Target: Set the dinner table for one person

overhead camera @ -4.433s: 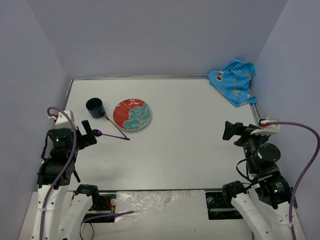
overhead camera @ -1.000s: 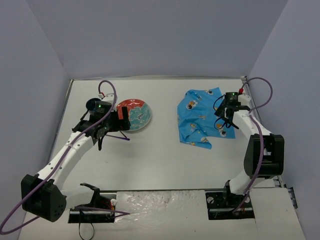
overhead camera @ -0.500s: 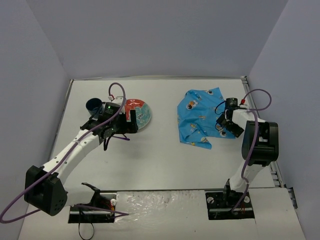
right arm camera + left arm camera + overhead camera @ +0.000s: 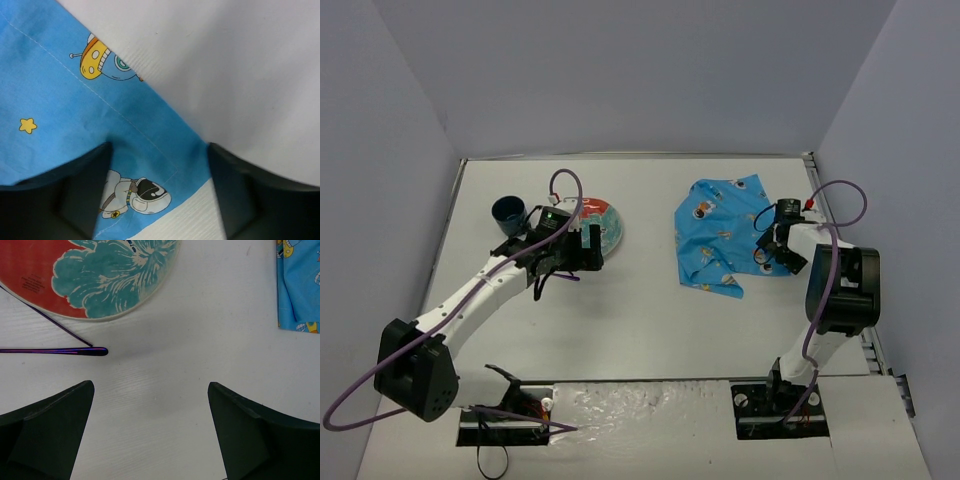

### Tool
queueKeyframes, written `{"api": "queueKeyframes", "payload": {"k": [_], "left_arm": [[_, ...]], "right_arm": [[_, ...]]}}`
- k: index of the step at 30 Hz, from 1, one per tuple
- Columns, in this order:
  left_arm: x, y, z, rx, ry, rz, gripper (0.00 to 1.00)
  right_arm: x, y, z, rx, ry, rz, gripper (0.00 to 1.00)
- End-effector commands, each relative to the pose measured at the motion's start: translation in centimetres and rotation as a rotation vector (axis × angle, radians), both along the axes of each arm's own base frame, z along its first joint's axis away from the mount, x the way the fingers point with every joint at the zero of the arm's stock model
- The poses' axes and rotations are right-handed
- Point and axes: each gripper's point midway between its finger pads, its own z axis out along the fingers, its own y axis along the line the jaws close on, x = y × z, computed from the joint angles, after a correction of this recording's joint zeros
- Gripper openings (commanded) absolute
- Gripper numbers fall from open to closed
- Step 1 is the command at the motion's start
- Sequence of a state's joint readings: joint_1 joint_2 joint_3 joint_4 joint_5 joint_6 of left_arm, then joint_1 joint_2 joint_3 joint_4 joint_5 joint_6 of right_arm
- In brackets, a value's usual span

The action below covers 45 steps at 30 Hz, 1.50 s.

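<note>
The dinner table (image 4: pixel 650 320) is a white tabletop. On its left lies a red plate (image 4: pixel 605 222) with a teal flower, also at the top of the left wrist view as the plate (image 4: pixel 100 275). My left gripper (image 4: pixel 591 250) hovers open just in front of the plate's near edge, with bare table between its fingers (image 4: pixel 60 415). Two thin purple utensils (image 4: pixel 55 351) lie beside the plate. A blue cartoon-print cloth (image 4: pixel 720 245) is spread at centre right. My right gripper (image 4: pixel 773 255) stands open over its right corner (image 4: pixel 165 145), one finger on either side of it.
A dark blue cup (image 4: pixel 508 212) stands left of the plate, behind my left arm. Grey walls close in the table on three sides. A metal rail (image 4: pixel 868 345) runs along the right edge. The cloth's edge (image 4: pixel 300 285) shows at the right of the left wrist view.
The cloth went from a crumpled heap at the back right corner to spread at centre right. My left gripper has slid right along the plate's front. My right gripper dropped low at the cloth's corner.
</note>
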<state>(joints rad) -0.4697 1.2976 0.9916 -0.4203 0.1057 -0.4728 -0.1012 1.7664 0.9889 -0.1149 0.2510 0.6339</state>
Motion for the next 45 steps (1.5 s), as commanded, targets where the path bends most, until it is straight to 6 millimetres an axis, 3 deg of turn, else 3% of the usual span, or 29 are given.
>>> {"api": "queueKeyframes", "payload": {"k": [1, 5, 10, 18, 20, 24, 26, 34, 39, 45], "left_arm": [[1.5, -1.6, 2.9, -0.054, -0.088, -0.017, 0.95], [1.5, -2.3, 2.7, -0.056, -0.084, -0.031, 0.95], [1.5, -5.0, 2.2, -0.065, -0.07, -0.079, 0.94], [2.3, -11.2, 0.7, -0.121, -0.005, -0.11, 0.94], [2.5, -13.7, 0.8, -0.151, 0.004, -0.119, 0.94], [2.6, -16.9, -1.4, -0.144, 0.068, -0.117, 0.89], [2.6, -18.2, -3.3, -0.113, 0.105, -0.117, 0.86], [1.8, -21.5, -5.4, -0.041, 0.131, -0.144, 0.78], [1.6, -22.3, -7.1, -0.004, 0.142, -0.148, 0.72], [3.1, -22.2, -8.9, 0.064, 0.108, -0.12, 0.57]], "right_arm": [[-3.6, 3.5, -4.1, 0.185, 0.107, 0.02, 0.6], [-3.4, 3.9, -3.8, 0.184, 0.092, 0.034, 0.31], [-0.4, 5.1, -0.1, 0.168, -0.017, 0.083, 0.01], [3.6, 5.5, 9.2, 0.105, -0.23, 0.11, 0.0], [4.1, 5.4, 11.3, 0.097, -0.281, 0.11, 0.0], [4.6, 5.7, 13.8, 0.107, -0.34, 0.131, 0.0], [4.5, 6.0, 14.2, 0.119, -0.349, 0.14, 0.0], [3.5, 6.3, 14.3, 0.128, -0.352, 0.158, 0.0], [3.0, 6.4, 14.0, 0.134, -0.347, 0.16, 0.0], [2.8, 6.4, 14.3, 0.131, -0.353, 0.162, 0.0]]}}
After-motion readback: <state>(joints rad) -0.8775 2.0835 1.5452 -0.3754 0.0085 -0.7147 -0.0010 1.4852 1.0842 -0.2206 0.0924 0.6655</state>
